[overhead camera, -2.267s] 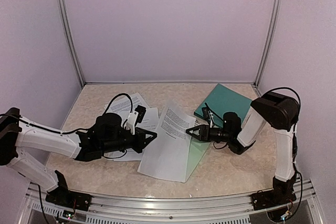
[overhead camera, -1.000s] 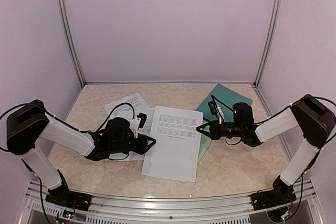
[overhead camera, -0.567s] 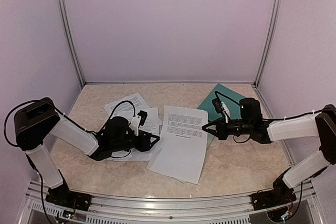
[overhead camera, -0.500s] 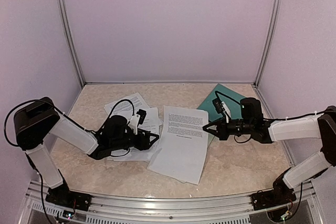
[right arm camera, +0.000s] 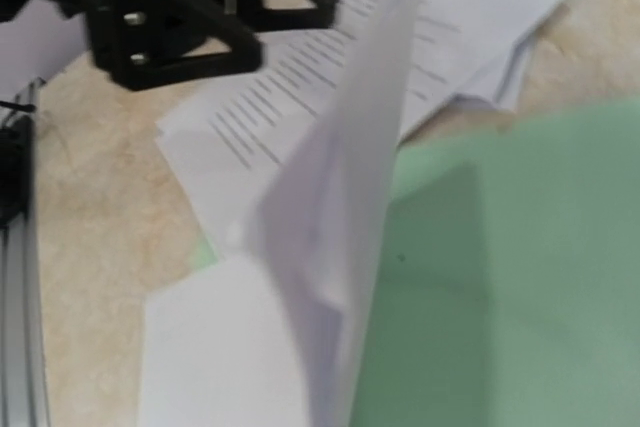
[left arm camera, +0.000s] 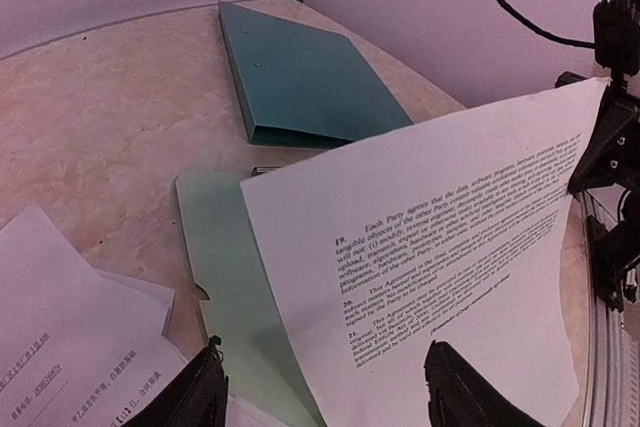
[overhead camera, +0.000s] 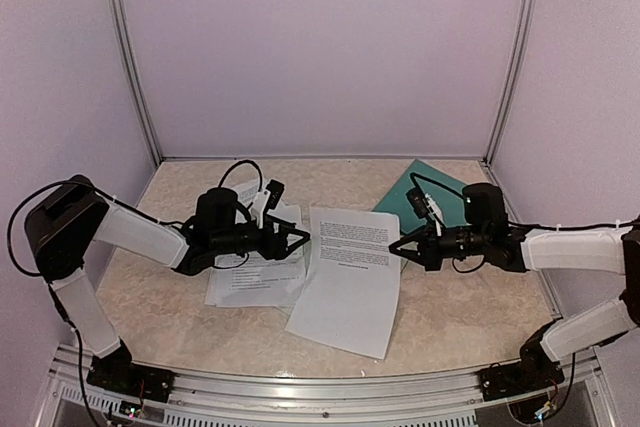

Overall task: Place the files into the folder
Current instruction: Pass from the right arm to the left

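Right now the right gripper (overhead camera: pixel 396 245) pinches the right-hand edge of one printed sheet (overhead camera: pixel 348 269) in the middle of the overhead view, its jaws pressed onto the paper. The left wrist view shows that edge raised, so the page slopes down toward the lower left of that frame. Facing it from the left, the left gripper (overhead camera: pixel 300 243) stands spread, its fingers (left arm camera: pixel 200 402) wide apart, just beside the sheet's left edge. Under the sheet lies a pale mint-green board (left arm camera: pixel 212 247), with one margin showing bare beyond the paper. The folder (overhead camera: pixel 428 190) lies closed and flat at the upper right of the table (overhead camera: pixel 190 327), near the back corner post and just above the right gripper in the overhead view. It is apart from the held sheet, and whatever it holds is hidden. The other loose sheets (overhead camera: pixel 250 272) lie fanned in an overlapping heap at centre left, beneath the left gripper. Bare table shows along the back wall, at lower left and at lower right, and the held sheet's near corner ends short of the front rail (overhead camera: pixel 330 387).
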{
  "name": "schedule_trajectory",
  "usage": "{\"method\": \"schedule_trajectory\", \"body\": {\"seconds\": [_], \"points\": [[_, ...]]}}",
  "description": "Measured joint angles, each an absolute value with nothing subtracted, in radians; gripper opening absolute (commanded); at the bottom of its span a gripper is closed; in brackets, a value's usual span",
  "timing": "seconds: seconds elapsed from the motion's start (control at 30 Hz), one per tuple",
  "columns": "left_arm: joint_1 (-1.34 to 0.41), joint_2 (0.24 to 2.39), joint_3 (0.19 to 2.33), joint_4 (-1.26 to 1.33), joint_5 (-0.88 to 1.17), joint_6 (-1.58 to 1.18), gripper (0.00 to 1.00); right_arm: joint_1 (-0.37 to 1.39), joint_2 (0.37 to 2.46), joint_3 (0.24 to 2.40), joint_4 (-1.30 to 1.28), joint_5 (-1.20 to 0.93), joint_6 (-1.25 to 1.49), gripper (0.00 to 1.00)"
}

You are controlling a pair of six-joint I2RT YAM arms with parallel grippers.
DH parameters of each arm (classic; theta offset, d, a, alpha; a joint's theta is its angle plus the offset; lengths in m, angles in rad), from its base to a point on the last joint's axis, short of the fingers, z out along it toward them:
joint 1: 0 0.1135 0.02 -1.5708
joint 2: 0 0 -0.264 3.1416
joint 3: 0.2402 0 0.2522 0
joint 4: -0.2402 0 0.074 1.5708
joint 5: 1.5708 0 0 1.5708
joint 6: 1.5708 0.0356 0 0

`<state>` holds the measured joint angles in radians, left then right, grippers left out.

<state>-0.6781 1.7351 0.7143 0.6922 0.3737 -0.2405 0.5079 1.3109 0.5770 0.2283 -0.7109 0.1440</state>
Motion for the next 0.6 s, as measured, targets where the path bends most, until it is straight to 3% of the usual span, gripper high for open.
{"method": "schedule_trajectory", "body": {"seconds": [0.3, 0.6], "points": [[-0.628, 1.794, 0.805, 0.633, 0.524, -0.22, 0.67, 0.508, 1.247, 0.578, 0.224, -0.73, 0.146, 0.0], [-0.619, 1.853, 0.831, 0.628, 0.662, -0.236, 0.75, 0.506, 1.214, 0.597, 0.211, -0.709, 0.165, 0.0]]}}
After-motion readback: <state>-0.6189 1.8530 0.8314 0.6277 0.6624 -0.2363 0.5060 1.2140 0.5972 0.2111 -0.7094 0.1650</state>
